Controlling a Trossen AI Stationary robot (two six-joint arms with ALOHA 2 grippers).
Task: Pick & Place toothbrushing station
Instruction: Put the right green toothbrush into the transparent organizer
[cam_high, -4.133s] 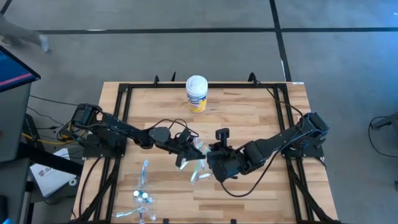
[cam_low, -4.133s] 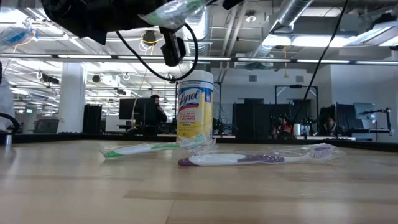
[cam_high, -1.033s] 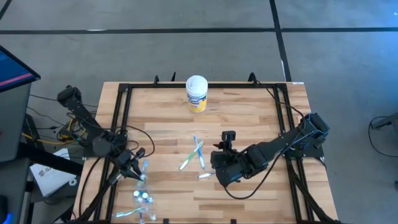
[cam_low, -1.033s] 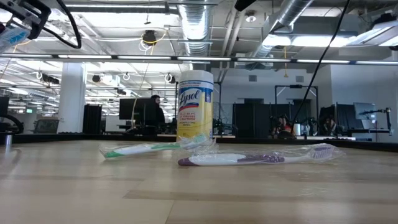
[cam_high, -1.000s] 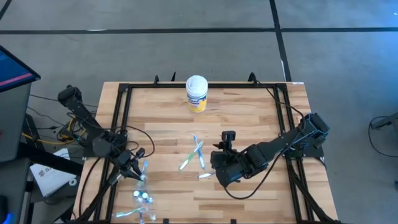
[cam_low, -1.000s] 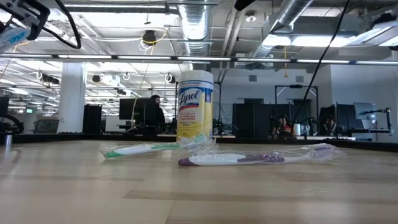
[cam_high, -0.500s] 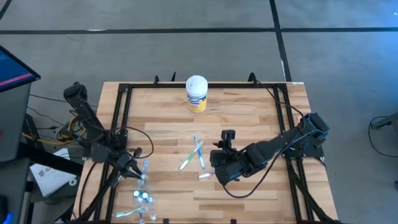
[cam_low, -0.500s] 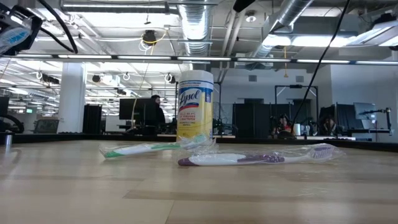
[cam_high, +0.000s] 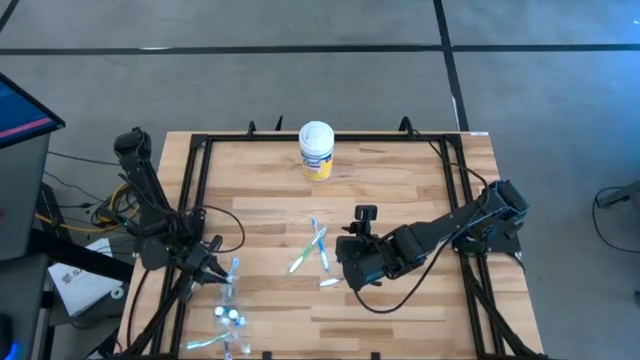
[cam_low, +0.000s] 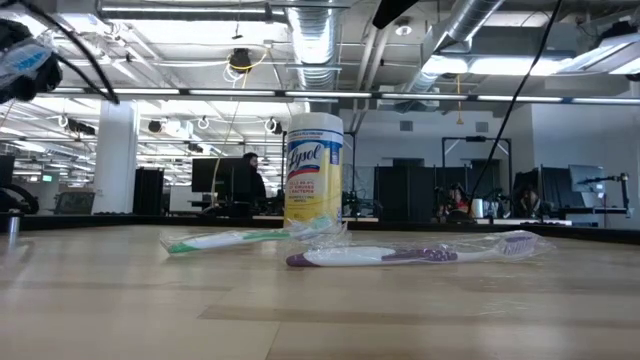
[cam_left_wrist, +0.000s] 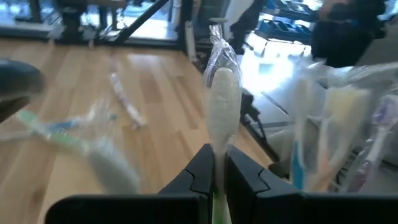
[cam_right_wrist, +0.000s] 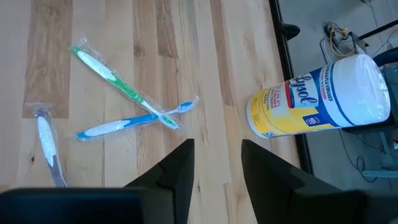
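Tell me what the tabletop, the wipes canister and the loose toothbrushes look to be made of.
Tabletop: wood, likely butcher-block, with visible grain strips and a matte finish.
Wipes canister: apparently plastic, with a white lid and a glossy printed label.
Toothbrushes: coloured plastic handles, each in a clear, crinkled, shiny film wrapper.

A Lysol wipes canister (cam_high: 316, 150) stands on the wooden table (cam_high: 400, 190).

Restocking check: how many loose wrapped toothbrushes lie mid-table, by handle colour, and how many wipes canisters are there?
Green toothbrush: 1
Blue toothbrush: 1
Purple toothbrush: 1
Wipes canister: 1
Total: 4
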